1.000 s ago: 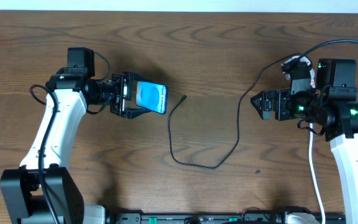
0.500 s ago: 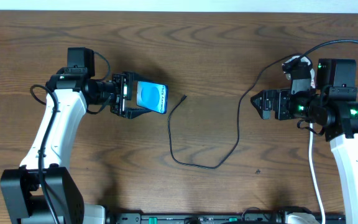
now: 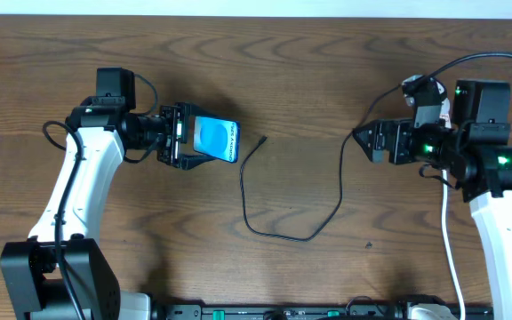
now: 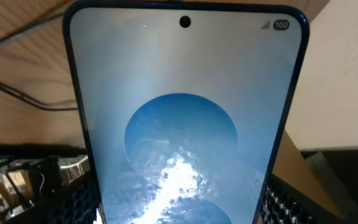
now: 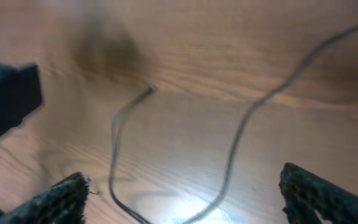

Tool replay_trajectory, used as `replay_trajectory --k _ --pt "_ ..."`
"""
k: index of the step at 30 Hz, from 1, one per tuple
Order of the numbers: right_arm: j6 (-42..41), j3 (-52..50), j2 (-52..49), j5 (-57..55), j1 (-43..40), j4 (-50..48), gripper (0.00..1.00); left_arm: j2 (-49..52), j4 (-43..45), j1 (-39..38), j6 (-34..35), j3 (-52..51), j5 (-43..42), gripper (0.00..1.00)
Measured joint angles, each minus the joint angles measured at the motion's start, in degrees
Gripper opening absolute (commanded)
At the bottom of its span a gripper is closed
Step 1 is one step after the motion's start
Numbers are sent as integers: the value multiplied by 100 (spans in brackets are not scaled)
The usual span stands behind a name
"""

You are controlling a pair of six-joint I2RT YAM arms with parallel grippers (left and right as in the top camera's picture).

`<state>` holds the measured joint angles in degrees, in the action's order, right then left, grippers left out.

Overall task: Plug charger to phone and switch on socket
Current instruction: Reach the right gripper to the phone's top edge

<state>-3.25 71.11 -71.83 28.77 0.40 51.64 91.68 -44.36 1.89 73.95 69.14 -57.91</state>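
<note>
My left gripper [image 3: 185,138] is shut on the phone [image 3: 215,139], holding it above the table at centre left; its light blue screen fills the left wrist view [image 4: 182,124]. The charger's thin black cable [image 3: 300,233] lies looped on the table, with its connector tip [image 3: 264,139] just right of the phone. The cable also shows in the right wrist view [image 5: 241,137]. My right gripper [image 3: 369,142] is open and empty, above the table right of the cable loop. The socket is mostly hidden behind the right arm; only a white bit [image 3: 413,84] shows.
A white cord [image 3: 449,249] runs down the right side beside the right arm. A black rail with green connectors [image 3: 283,312] lies along the table's front edge. The table's far edge [image 3: 256,12] meets a white wall.
My right gripper has moved slightly left and up toward the cable. The left gripper and phone have not moved.
</note>
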Motion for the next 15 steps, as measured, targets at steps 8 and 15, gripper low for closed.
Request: replay_trajectory --k 8,15 --pt "-997 -612 -2 190 951 -1657 85 0 0 0 0 0 664 70" --pt "-1770 -970 -210 98 2028 -3001 85 0 0 0 2 0 968 70"
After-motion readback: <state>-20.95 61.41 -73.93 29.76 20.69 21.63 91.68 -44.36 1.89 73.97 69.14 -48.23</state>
